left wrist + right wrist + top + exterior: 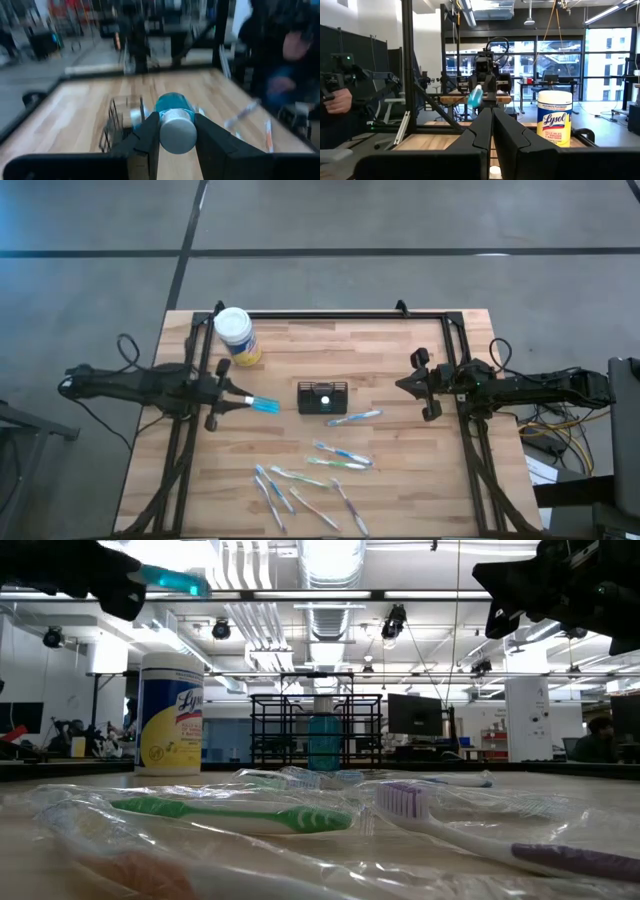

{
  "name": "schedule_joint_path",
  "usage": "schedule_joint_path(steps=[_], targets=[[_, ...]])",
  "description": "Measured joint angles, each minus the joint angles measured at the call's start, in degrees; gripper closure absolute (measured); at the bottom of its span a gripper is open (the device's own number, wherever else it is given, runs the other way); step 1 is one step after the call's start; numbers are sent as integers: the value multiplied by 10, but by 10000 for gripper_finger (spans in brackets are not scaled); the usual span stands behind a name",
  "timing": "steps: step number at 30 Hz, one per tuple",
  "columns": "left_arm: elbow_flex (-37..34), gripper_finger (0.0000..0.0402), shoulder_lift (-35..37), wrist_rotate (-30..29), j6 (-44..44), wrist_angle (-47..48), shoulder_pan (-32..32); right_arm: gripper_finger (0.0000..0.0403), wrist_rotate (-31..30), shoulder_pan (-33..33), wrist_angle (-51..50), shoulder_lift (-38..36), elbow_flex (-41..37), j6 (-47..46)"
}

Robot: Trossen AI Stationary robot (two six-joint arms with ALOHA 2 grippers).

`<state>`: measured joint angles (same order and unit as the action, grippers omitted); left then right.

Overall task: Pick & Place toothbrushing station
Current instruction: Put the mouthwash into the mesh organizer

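The black wire-mesh caddy (322, 398) stands upright at the table's middle; it also shows in the low view (315, 730). A blue bottle (322, 743) with a white cap stands inside it. Several slim toothbrushes (340, 456) in clear wrappers lie flat on the table nearer than the caddy, and one (355, 418) lies just right of it. My left gripper (240, 402), left of the caddy, is shut on a teal tube (266, 406) with a pale cap. My right gripper (405, 385) is shut and empty, raised right of the caddy. My left gripper pinches the teal tube at its pale cap end (176, 131) between its two fingers (147, 137). The fingers come level from the table's left and lie along the tube. The teal body (172, 104) sticks out past the fingertips toward the caddy. The tube is roughly level and lifted clear of the table (172, 581).
A white-lidded yellow wipes jar (236, 336) stands at the far left of the table. A black frame (330, 314) runs along the table's far edge and sides. A person (280, 60) shows beyond the table's right side.
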<state>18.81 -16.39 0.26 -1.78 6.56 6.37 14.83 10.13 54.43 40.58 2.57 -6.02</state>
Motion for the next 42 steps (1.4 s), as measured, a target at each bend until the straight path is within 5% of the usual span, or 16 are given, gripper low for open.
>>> schedule_joint_path(steps=[10,16,23,31,42], targets=[[-125,304,59,-5,5,-203,0,390,0,0,2,0,0,0],[-114,304,54,-27,15,-206,0,390,0,0,15,-1,0,-17],[61,304,-32,-24,-33,-85,0,390,-19,0,19,0,0,-5],[319,304,-246,-44,-108,148,0,390,-30,0,19,0,0,7],[571,304,-518,-59,-258,343,-16,390,-30,0,19,0,0,2]])
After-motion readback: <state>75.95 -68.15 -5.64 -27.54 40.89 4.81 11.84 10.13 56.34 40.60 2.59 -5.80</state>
